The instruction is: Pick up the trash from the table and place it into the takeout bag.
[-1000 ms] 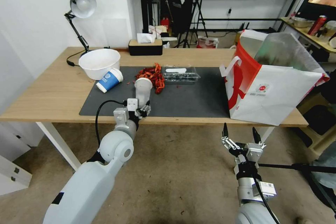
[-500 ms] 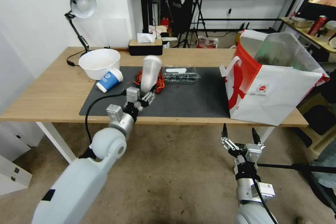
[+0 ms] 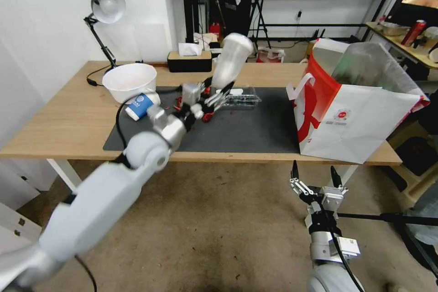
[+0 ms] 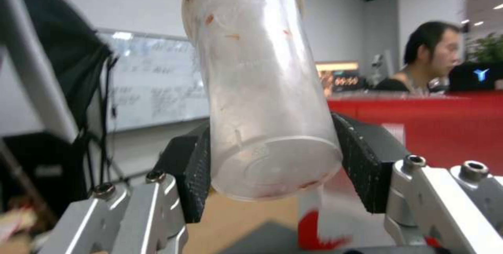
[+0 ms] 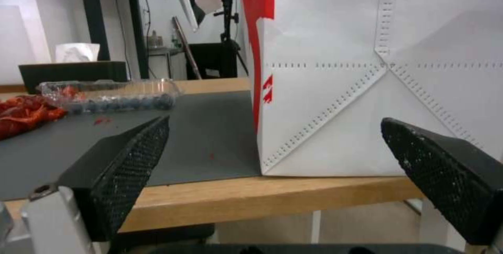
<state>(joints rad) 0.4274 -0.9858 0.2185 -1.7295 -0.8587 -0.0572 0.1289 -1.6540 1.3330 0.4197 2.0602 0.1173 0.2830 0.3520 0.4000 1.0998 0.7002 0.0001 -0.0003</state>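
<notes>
Frosted plastic marks the held item: a frosted clear cup (image 3: pixel 232 60), clamped near its base by the left claw (image 3: pixel 216 96) and raised above the surface (image 3: pixel 68 123), its mouth tilted up and away from the claw toward the takeout bag (image 3: pixel 360 123). The left wrist view adds what the head view cannot resolve: both black ribbed pads (image 4: pixel 196 175) press the cup's (image 4: pixel 262 89) lower wall from opposite sides at the left claw (image 4: pixel 275 173), the round base faces the camera, and orange specks cling inside the wall. Beneath the left claw, on the dark grey mat (image 3: pixel 255 130), lie a red-orange pile of scraps (image 3: pixel 205 100) and a clear clamshell box (image 3: pixel 239 97); behind the arm, a blue-and-white paper cup (image 3: pixel 142 104) lies on its side just beside a white bowl (image 3: pixel 130 82). The right claw (image 3: pixel 315 177) hangs in front of the surface edge, well apart from the cup, its fingers spread wide and holding nothing. The right wrist view shows the right claw (image 5: pixel 272 148) level with the surface edge (image 5: pixel 251 197), the bag's white wall (image 5: pixel 367 89) directly ahead, and blueberries inside the clamshell (image 5: pixel 112 95).
</notes>
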